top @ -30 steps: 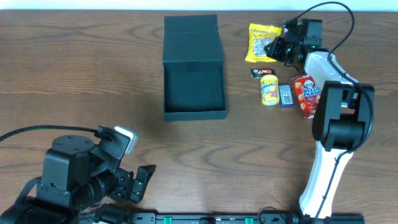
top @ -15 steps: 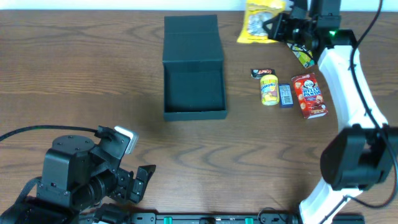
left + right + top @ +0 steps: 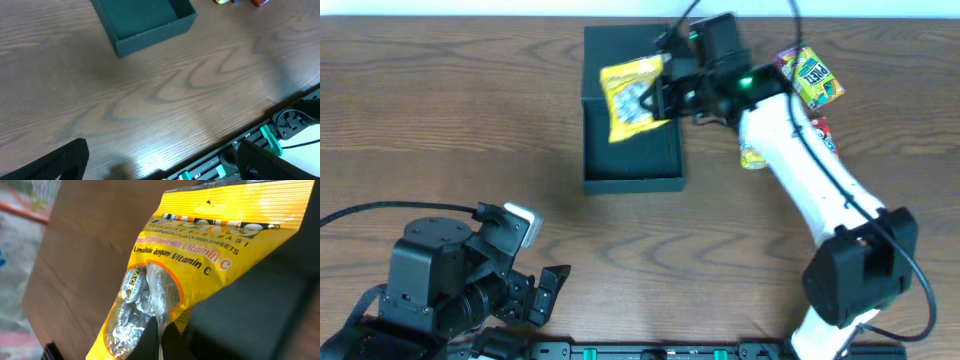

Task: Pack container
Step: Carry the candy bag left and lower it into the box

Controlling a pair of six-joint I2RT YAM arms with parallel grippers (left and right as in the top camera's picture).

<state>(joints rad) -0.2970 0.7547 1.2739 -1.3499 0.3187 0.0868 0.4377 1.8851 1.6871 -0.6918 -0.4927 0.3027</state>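
The dark teal-black container (image 3: 631, 160) stands open at the table's upper middle, its flap lid laid back toward the far edge. It also shows in the left wrist view (image 3: 150, 25). My right gripper (image 3: 665, 95) is shut on a yellow candy bag (image 3: 630, 95) and holds it above the container's open cavity. In the right wrist view the fingers (image 3: 161, 339) pinch the yellow bag (image 3: 200, 255) at its foil-window end, with the dark container (image 3: 260, 310) below. My left gripper (image 3: 160, 160) is open and empty at the near edge, far from the container.
A small yellow pack (image 3: 753, 155), a red snack box (image 3: 823, 132) and a green-yellow packet (image 3: 810, 78) lie right of the container, partly hidden by my right arm. The left arm's wrist, gripper and cable (image 3: 450, 275) fill the near left corner.
My right gripper has lifted the yellow bag from the back right of the table and carried it left over the container. The left arm has not moved.
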